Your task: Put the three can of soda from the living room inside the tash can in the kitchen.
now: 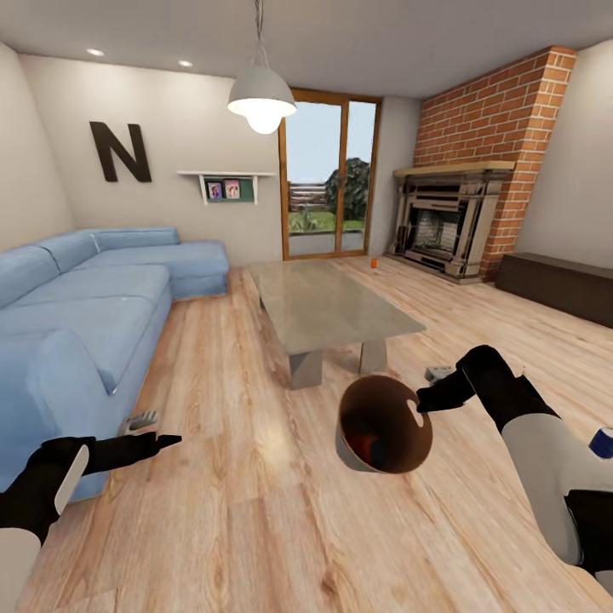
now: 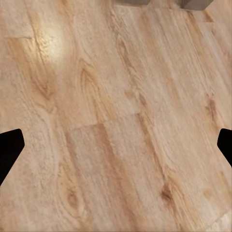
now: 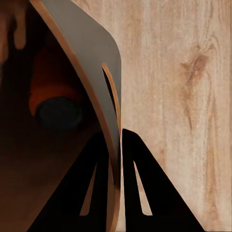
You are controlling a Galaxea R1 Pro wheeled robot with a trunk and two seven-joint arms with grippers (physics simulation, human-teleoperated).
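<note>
The right gripper [image 1: 423, 402] is clamped on the rim of the bin [image 1: 383, 436], one finger inside and one outside the wall, as the right wrist view shows, and the bin hangs tilted with its brown mouth toward the camera. An orange-red can [image 3: 53, 92] lies inside it. A second orange can [image 1: 374, 263] stands far off on the floor near the fireplace [image 1: 444, 223], beyond the low table [image 1: 328, 302]. A blue can [image 1: 602, 441] shows at the right edge, just past the right forearm; what it rests on I cannot tell. The left gripper [image 1: 166, 442] hovers empty over the floor [image 2: 116, 116] beside the sofa [image 1: 85, 306], its fingers [image 2: 9, 150] spread apart. By my judgement the collecting step is in hand: one can is binned and two are left. The next move likely calls for the free left hand to fetch the nearer blue can while the bin is kept from tipping further. The only readable writing is a large dark letter "N" [image 1: 120, 151] on the wall; no label on the cans is legible.
</note>
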